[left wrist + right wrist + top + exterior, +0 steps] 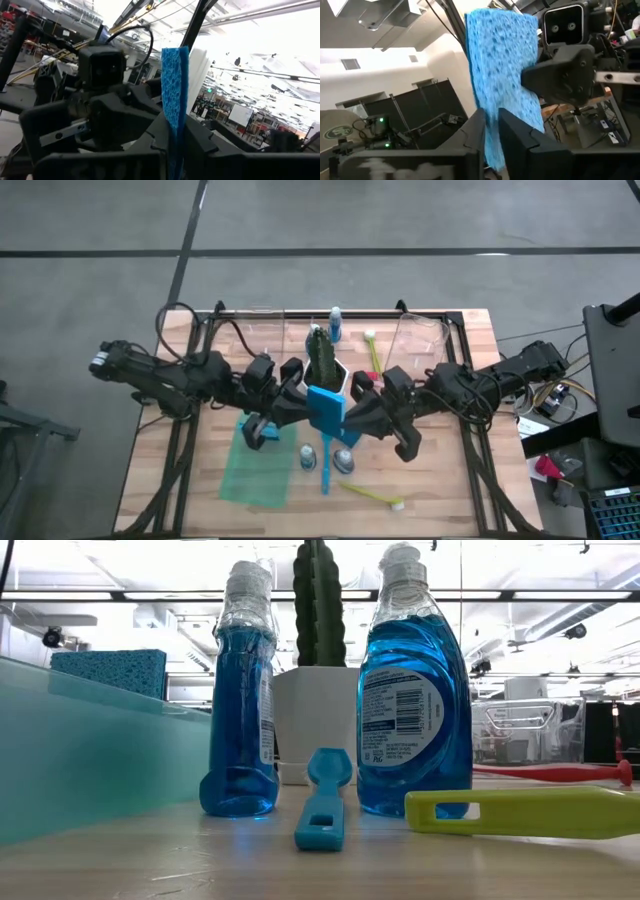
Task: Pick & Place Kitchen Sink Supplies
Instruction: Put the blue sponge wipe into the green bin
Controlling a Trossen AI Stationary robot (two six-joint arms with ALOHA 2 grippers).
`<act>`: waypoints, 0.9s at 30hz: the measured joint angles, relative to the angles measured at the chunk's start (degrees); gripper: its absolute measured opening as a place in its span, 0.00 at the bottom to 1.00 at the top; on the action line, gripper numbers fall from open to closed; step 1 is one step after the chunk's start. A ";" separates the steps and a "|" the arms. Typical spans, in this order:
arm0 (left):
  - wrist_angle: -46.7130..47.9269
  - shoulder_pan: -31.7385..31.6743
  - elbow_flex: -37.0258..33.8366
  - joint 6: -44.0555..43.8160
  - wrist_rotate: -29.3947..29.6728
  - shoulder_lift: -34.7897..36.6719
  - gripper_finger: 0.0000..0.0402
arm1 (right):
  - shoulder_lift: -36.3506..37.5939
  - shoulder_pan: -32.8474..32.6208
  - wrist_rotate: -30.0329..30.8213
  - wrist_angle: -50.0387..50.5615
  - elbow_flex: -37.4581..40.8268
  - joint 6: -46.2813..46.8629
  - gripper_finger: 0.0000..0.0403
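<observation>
A flat light blue sponge is held up on edge over the middle of the table, between both grippers. My left gripper is shut on its left side, my right gripper on its right side. Below and nearer stand two small blue bottles, upright on their bases, with a blue brush lying between them. A yellow brush lies flat near the near edge. A dark blue sponge lies on the green tray. My left gripper pinches the light sponge's edge between its two fingers, coming level from the table's left. The sponge stands on edge, lifted clear of the table. My right gripper pinches the opposite edge between its two fingers, coming level from the table's right. The sponge rises upright past the fingers, clear of the table.
A green cactus in a white pot stands just beyond the grippers. Farther off are a third blue bottle, a yellow brush and clear bins along the far edge. The green tray lies left of the bottles. A pink brush lies at the right.
</observation>
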State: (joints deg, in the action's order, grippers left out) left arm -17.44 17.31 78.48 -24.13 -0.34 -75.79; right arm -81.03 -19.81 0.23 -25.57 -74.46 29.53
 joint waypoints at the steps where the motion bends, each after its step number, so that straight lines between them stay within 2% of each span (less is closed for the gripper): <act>1: -0.03 0.01 0.00 -0.03 0.00 0.35 0.07 | 0.02 0.02 0.00 -0.02 0.00 0.08 0.15; 7: 0.07 0.01 0.00 -0.21 0.01 2.26 0.07 | 0.04 0.02 -0.04 0.03 0.00 0.10 0.31; 12: 2.06 0.01 0.00 -0.38 -0.03 4.38 0.07 | 0.12 0.00 -0.24 0.25 0.00 0.10 0.39; 19: 12.08 0.01 -0.02 -3.48 -0.23 8.66 0.07 | 1.17 0.00 -0.28 2.54 0.00 -0.01 0.43; 27: 26.37 0.03 -0.02 -6.39 -0.89 13.56 0.07 | 1.54 0.09 -0.28 3.83 0.00 -0.74 0.41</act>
State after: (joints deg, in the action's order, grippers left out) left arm 8.93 17.34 78.46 -30.52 -1.23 -62.22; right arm -79.49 -19.71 -0.05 -21.74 -74.46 28.79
